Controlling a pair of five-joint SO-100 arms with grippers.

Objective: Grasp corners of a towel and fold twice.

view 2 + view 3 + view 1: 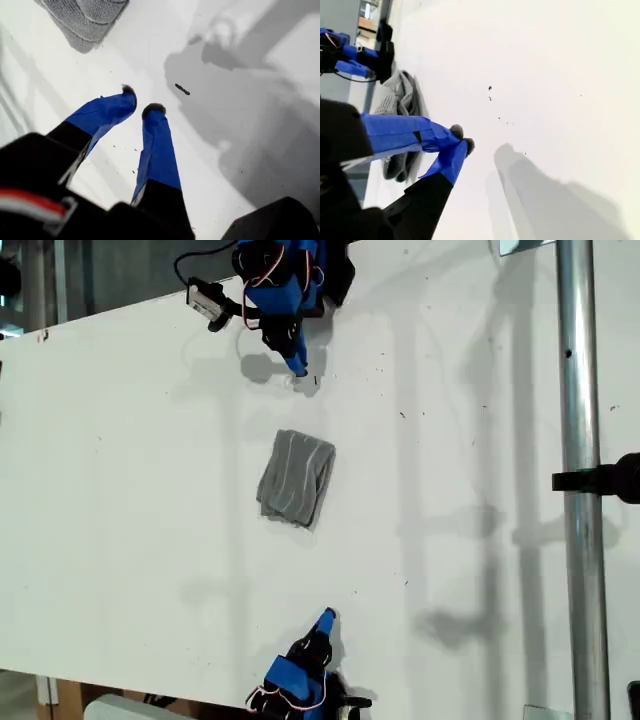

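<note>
The towel (pixel 296 478) lies folded mid-bench (pixel 120 490), its long axis running between the two arms, nearer the one at the exterior view's top; both hands stand clear of it. Our first hand (pixel 140 100) has its tips narrowly apart on nothing; our second hand (pixel 461 139) has its tips together, empty.

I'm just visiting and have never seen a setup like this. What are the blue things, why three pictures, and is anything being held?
The blue things are two small robot arms, each ending in a gripper. One picture looks down on the white table. The other two come from cameras on the arms: one shows my first gripper, the other my second gripper. A grey striped towel, already folded small, lies between the arms. Neither gripper holds anything: the first is slightly open, the second closed on nothing.
</note>
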